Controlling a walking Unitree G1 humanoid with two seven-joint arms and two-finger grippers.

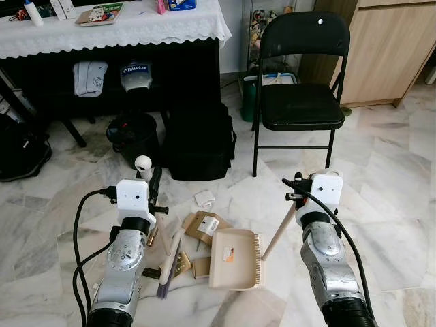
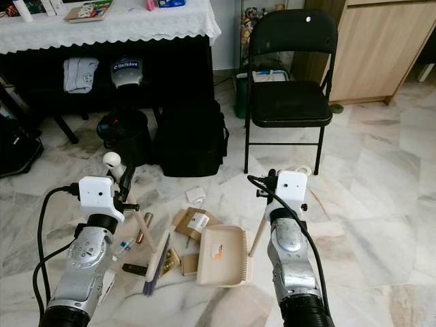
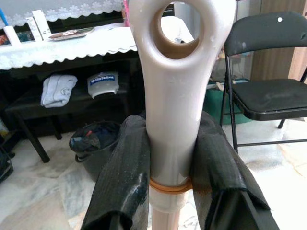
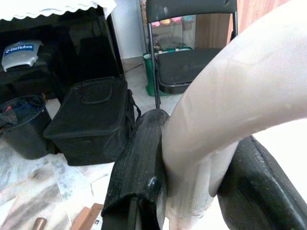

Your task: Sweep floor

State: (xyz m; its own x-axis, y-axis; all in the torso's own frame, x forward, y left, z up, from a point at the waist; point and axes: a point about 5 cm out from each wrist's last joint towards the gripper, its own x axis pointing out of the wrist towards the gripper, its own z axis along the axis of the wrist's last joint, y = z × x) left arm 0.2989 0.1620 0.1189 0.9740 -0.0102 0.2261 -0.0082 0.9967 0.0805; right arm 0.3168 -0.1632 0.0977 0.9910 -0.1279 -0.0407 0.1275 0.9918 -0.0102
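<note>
On the marble floor [image 1: 381, 177] ahead of your robot, the litter lies gathered in one patch: cardboard scraps [image 1: 204, 226], a white crumpled piece [image 1: 204, 199] and a small brass-coloured tube [image 1: 152, 236]. Your left gripper [image 3: 170, 158] is clamped on the pale broom handle [image 3: 175, 96], both black fingers [image 3: 122, 177] pressed flat against it just below the hanging eye. That high grip lets the shaft slope down to the broom head [image 1: 167, 269], whose bristles rest at the near edge of the litter. Your right gripper [image 4: 192, 172] is closed around the curved top of the dustpan handle [image 4: 230, 100]; its wooden shaft [image 1: 278, 233] runs down to the beige dustpan [image 1: 235, 257], which sits flat on the floor just beside the scraps. I judge that the arrangement suits pushing debris sideways into the pan, though from these views I cannot tell which edge of the pan is its open mouth.

Note the surroundings. The floor is glossy, veined marble, so light scraps may slide. Well beyond the litter stand a black folding chair [image 1: 303, 82], a black bag [image 1: 197, 139] and a dark bucket [image 1: 133, 136], under and beside a table with a white lace cloth [image 1: 136, 27]. A wooden cabinet [image 1: 388, 48] closes the right side.
</note>
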